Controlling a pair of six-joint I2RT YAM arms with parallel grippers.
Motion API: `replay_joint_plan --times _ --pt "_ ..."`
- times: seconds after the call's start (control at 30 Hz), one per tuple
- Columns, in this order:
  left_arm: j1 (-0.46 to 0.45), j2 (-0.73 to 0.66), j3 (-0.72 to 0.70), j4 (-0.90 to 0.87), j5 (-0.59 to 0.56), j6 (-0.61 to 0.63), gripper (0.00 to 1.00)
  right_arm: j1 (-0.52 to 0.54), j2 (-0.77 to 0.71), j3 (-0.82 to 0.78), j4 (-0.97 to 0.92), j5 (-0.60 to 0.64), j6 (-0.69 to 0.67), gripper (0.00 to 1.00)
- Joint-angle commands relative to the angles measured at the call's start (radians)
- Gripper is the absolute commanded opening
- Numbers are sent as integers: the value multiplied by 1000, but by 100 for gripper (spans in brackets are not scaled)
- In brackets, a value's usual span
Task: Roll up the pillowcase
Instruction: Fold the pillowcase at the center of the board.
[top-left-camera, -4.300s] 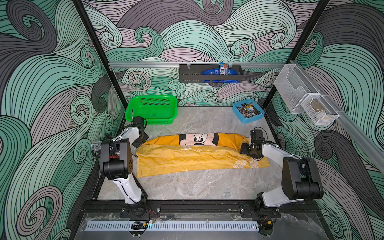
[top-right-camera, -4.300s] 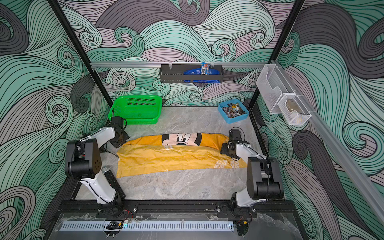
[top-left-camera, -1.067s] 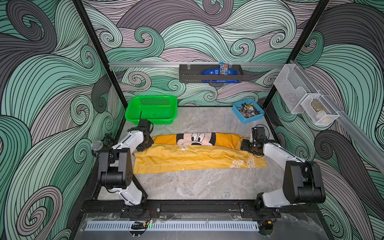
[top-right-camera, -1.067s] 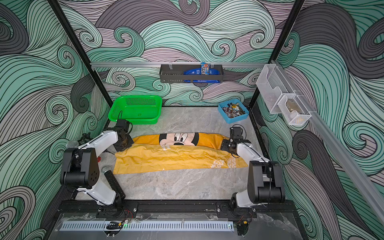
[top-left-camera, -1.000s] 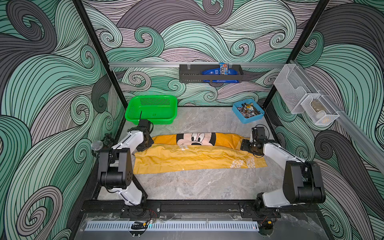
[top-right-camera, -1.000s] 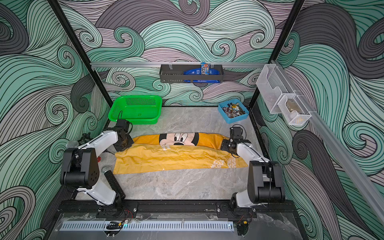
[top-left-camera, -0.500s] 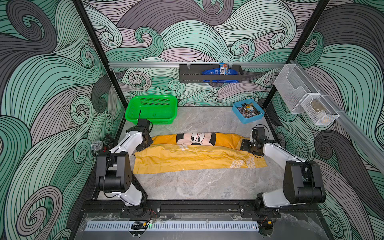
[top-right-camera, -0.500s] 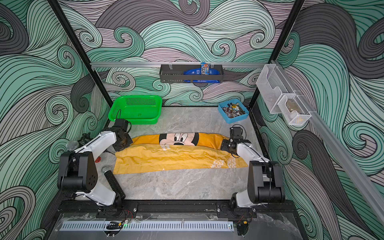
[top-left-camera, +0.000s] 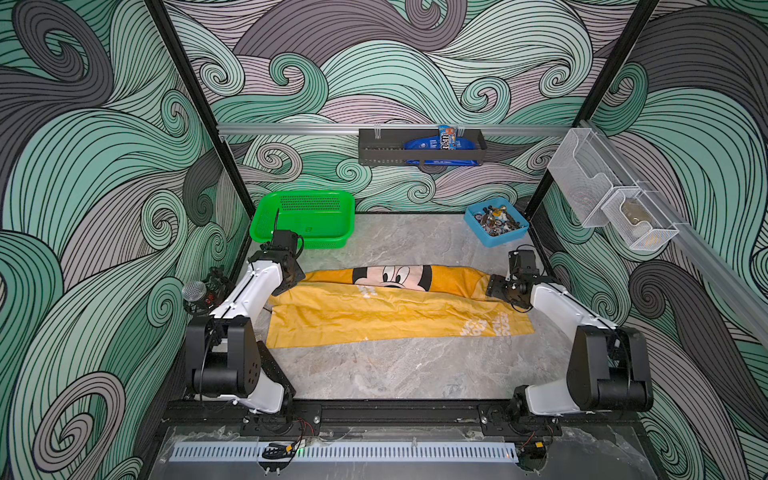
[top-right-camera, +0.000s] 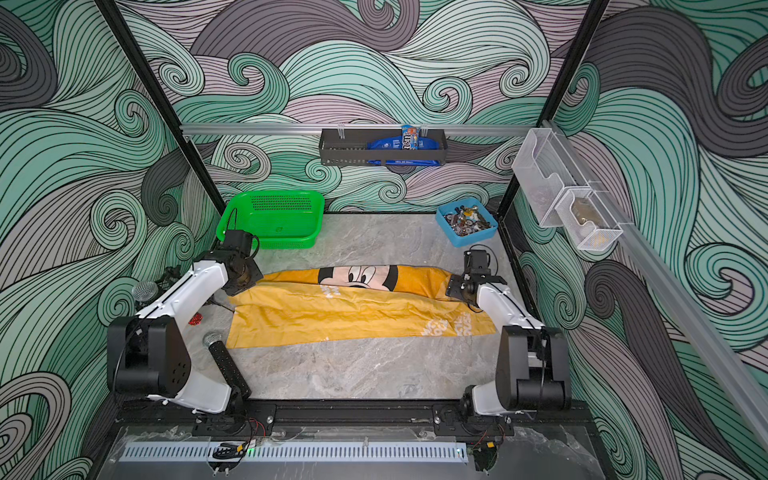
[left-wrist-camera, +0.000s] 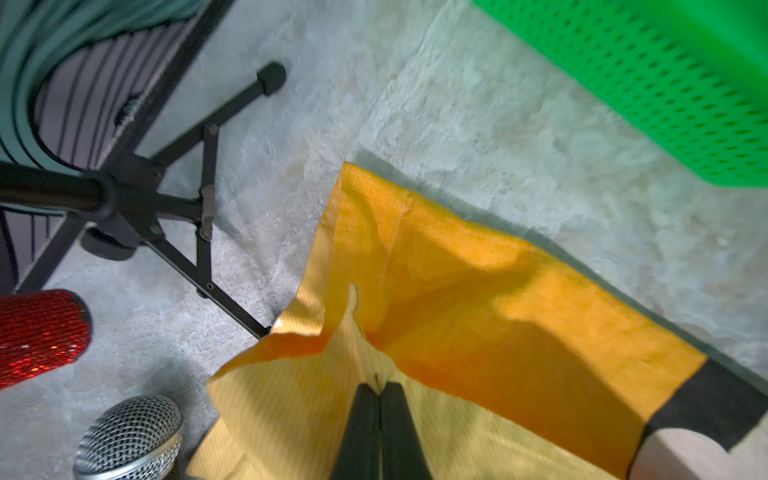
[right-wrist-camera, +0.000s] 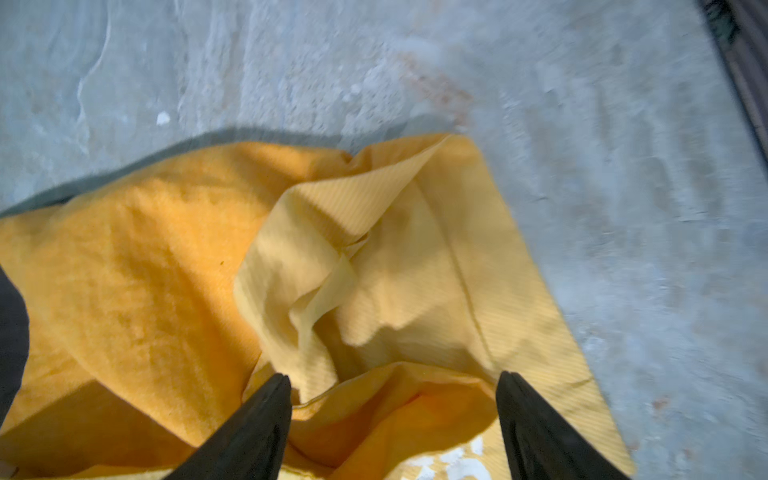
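The pillowcase lies partly rolled across the surface, its far edge folded over. Left fingers are pinched together on its corner fold, probably to turn the roll; right fingers stand apart over the other end. One pillowcase, two arms.

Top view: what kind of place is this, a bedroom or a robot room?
Most likely a robot test booth, not a bedroom: two robot arms bolted to a rail, walls covered in printed swirls, and a pillowcase laid on a marble-look table.
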Motion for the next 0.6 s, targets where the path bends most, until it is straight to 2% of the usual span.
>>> replay_joint_plan --times 0.0,0.17,0.3,0.37,0.57 --pt "-39 -59 22 -89 -83 9 0 -28 -7 27 -25 42 0 81" --pt "-100 -193 -95 -97 -102 8 0 -18 51 83 -16 -55 -15 77" --pt "-120 -264 -164 -112 -147 -28 0 39 104 115 -17 -134 5 75" --pt "-120 -279 -160 -91 -119 7 0 72 113 96 -17 -137 26 75" --pt "-122 -276 -170 -98 -132 -24 0 128 160 89 -16 -120 32 70"
